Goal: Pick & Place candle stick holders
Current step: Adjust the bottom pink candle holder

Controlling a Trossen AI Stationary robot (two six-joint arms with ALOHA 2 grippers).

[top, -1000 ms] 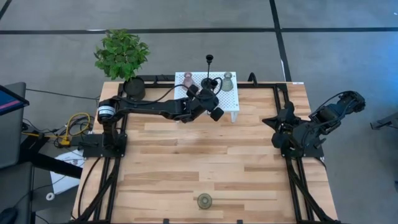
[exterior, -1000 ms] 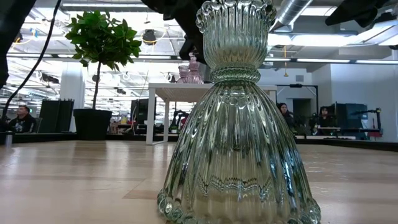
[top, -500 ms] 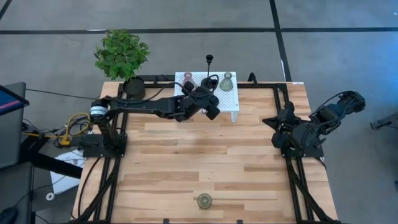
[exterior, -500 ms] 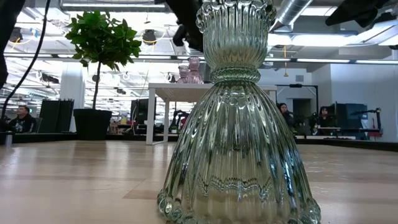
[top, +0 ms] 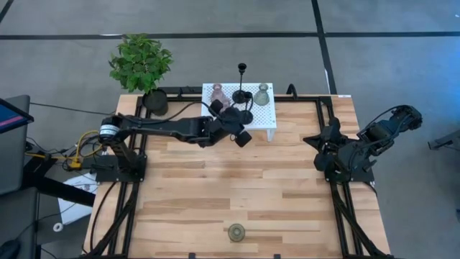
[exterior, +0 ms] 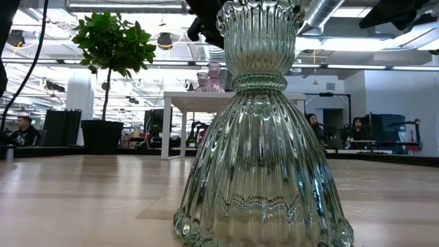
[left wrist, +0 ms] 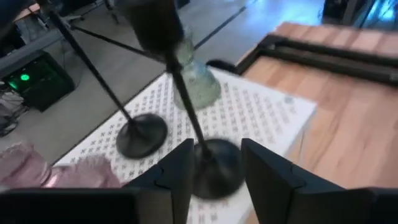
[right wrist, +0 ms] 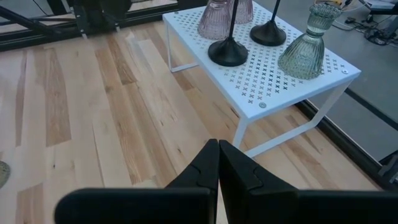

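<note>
Pale wood forms the worktop (top: 215, 187); from above we see the left claw (top: 239, 128) at the white rack (top: 267, 124), where a black holder (top: 241, 97) and an olive-green holder (top: 263, 94) stand. A second green holder (top: 236, 232) sits alone near the front edge. The right claw (top: 321, 151) waits at the right side.

Level with the worktop, that green holder (exterior: 260, 130) fills the view.

The left wrist view shows spread fingers (left wrist: 270, 180) flanking another black holder (left wrist: 211, 163). The right wrist view shows fingers (right wrist: 199, 171) pressed together.

wooden table (top: 215, 187) | on it: white perforated stand (top: 267, 117), one green holder (top: 236, 232) near front edge
</note>
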